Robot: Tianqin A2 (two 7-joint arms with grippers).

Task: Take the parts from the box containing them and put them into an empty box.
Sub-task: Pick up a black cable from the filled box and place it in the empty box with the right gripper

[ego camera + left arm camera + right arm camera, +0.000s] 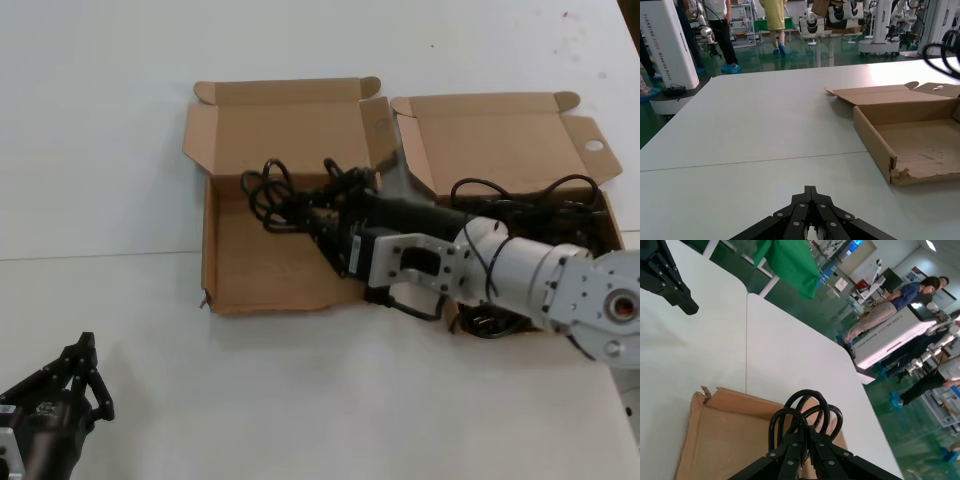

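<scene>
Above the empty box (270,270), cable bundle (268,192) in right end effector (305,215).

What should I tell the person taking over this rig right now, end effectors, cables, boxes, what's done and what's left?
Right end effector: shut on a cable bundle, held over the empty box, the one with the ragged wall edge.
Left end effector: shut, holding nothing, parked over the table at the near left.
Source box, with the hole in its flap, sits to the right of the empty box; more black cables are in it.
Done: one bundle lifted out and carried across.
Left: release this bundle into the empty box, whose floor is bare, then move the remaining cables over.
</scene>
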